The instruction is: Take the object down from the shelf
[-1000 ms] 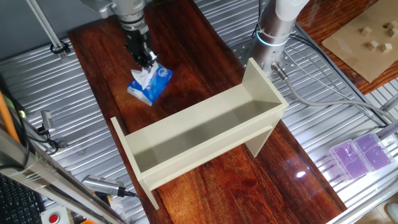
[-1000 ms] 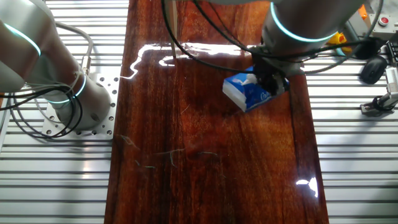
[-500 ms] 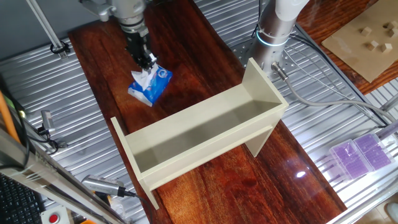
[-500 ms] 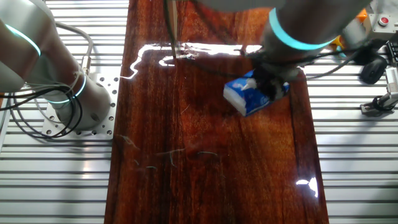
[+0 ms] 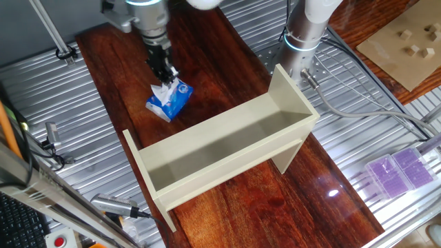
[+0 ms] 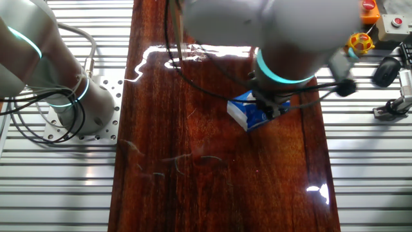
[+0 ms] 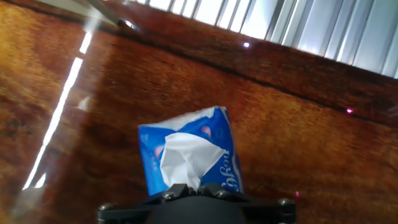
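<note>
Shelf (image 5: 227, 148) fills the lower middle of one fixed view: a long cream trough standing on flat end panels, running from lower left up toward the right, open side up, on the dark wooden table (image 5: 227, 76). Beyond it, toward the upper left of that frame, the blue tissue pack (image 5: 169, 100) hangs above the wood, well apart from the shelf and tilted, with white tissue at its upper end. The gripper (image 5: 165, 74) comes down from the top of the frame onto that tissue end; its dark fingers sit close together at the white tuft and pinch it.

From the hand view, the pack (image 7: 189, 155) hangs in the lower centre above the glossy wood, its tissue reaching right up to the black gripper body at the bottom edge. The fingertips themselves do not show.

From the other fixed view, the arm's large grey wrist covers the upper centre, and the pack (image 6: 246, 109) peeks out beneath it, held above the table (image 6: 212, 187), partly hidden. The robot base (image 6: 64, 90) stands at the left on the ribbed metal surface (image 6: 58, 187).
</note>
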You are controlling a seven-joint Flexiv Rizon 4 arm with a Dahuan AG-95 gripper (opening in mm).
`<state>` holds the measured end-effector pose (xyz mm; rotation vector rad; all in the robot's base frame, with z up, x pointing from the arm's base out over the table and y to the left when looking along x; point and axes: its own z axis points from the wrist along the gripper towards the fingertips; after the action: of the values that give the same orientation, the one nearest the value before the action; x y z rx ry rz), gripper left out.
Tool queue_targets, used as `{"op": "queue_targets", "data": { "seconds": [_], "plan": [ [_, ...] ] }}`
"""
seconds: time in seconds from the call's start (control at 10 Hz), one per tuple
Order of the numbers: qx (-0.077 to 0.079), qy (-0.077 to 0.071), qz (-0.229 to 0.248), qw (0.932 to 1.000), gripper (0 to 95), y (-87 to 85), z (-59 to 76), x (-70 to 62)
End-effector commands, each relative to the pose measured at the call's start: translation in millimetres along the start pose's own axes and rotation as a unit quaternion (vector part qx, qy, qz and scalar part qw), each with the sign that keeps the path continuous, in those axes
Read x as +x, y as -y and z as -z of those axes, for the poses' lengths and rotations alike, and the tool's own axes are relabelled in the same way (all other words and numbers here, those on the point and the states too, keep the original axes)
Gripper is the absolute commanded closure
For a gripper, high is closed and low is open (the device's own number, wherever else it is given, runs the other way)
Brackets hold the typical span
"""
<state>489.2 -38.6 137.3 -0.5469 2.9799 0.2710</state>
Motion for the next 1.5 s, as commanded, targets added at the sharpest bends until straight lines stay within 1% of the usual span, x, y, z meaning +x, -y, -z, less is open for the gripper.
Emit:
{"op": "queue_targets", "data": {
  "seconds": [0.1,0.4,0.5,0.7,0.8,0.9,1.0,1.3,1.5],
  "plan": [
    [-0.005,-0.006,-0.004,1.0,95.0,1.1,-0.3,-1.8],
    [-0.001,-0.021,-0.01,0.9997,95.0,1.1,-0.3,-1.8],
    [0.001,-0.022,-0.014,0.9997,95.0,1.1,-0.3,-1.8],
    [-0.001,-0.021,-0.015,0.9997,95.0,1.9,-2.4,-2.2],
    [-0.002,-0.022,-0.017,0.9996,95.0,4.9,-11.3,-4.2],
    [-0.002,-0.021,-0.017,0.9996,95.0,5.6,-13.1,-4.4],
    [-0.005,-0.02,-0.016,0.9997,95.0,9.1,-24.7,-5.9],
    [-0.006,-0.02,-0.016,0.9997,95.0,8.6,-39.4,-10.3],
    [-0.007,-0.02,-0.013,0.9997,95.0,10.1,-46.8,-10.6]
  ]
}}
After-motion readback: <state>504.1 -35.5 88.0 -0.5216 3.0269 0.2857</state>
